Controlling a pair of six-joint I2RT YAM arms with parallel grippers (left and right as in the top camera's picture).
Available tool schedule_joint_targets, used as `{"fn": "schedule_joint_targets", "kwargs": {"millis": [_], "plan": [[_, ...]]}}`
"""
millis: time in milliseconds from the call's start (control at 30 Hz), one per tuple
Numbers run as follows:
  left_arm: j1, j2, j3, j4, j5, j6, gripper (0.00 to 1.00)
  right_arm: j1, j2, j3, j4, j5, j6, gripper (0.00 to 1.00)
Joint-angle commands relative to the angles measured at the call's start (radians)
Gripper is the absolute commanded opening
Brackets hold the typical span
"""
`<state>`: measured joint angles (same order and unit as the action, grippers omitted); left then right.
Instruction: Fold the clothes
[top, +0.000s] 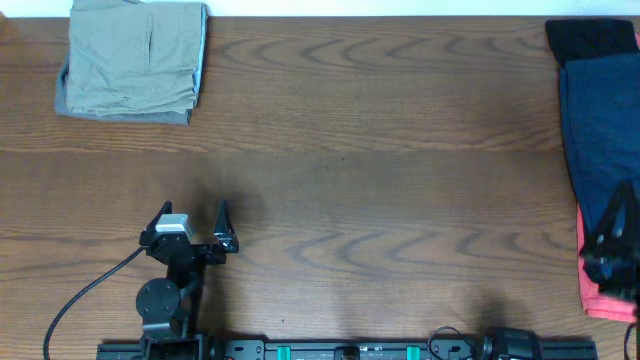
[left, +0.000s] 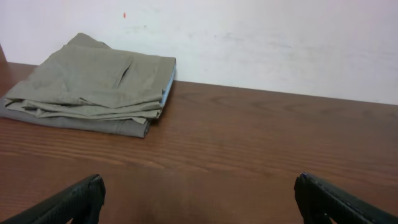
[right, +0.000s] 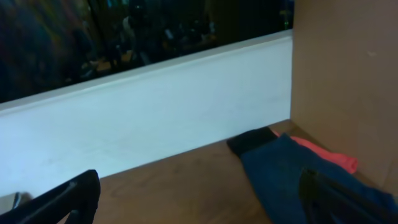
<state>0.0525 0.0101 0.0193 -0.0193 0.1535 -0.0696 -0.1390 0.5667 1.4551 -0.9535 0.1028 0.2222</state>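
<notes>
Well ahead of the spread, empty left claw (top: 193, 215), slightly to its left: the shorts (top: 135, 60), seemingly folded already, long side crosswise. Far from the right claw (right: 199, 186), fingers also apart.

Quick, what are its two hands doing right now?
Left gripper: open, holding nothing.
Right gripper: open, holding nothing.

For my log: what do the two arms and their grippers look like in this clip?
The left arm is black with round joints. The left gripper has two tapered black fingers and a silver-white block behind them. A thin black cable trails from it. The right arm and right gripper look equally black. The base rail has teal accents.
</notes>
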Motion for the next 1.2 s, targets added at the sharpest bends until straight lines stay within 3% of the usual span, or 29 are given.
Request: {"fn": "schedule_joint_targets", "kwargs": {"millis": [0, 233, 700, 1167], "plan": [[0.006, -0.006, -0.015, -0.036, 0.015, 0.017, 0.98, 0.016, -0.019, -0.01, -0.053, 0.007, -0.009, 0.99], [0.006, -0.006, -0.015, -0.036, 0.015, 0.017, 0.98, 0.034, -0.154, -0.206, -0.014, -0.097, 0.013, 0.99], [0.006, -0.006, -0.015, -0.036, 0.015, 0.017, 0.98, 0.156, -0.537, -0.908, 0.457, -0.139, 0.012, 0.99], [0.006, -0.006, -0.015, -0.036, 0.015, 0.017, 0.98, 0.202, -0.562, -1.352, 0.943, -0.106, 0.043, 0.99]]}}
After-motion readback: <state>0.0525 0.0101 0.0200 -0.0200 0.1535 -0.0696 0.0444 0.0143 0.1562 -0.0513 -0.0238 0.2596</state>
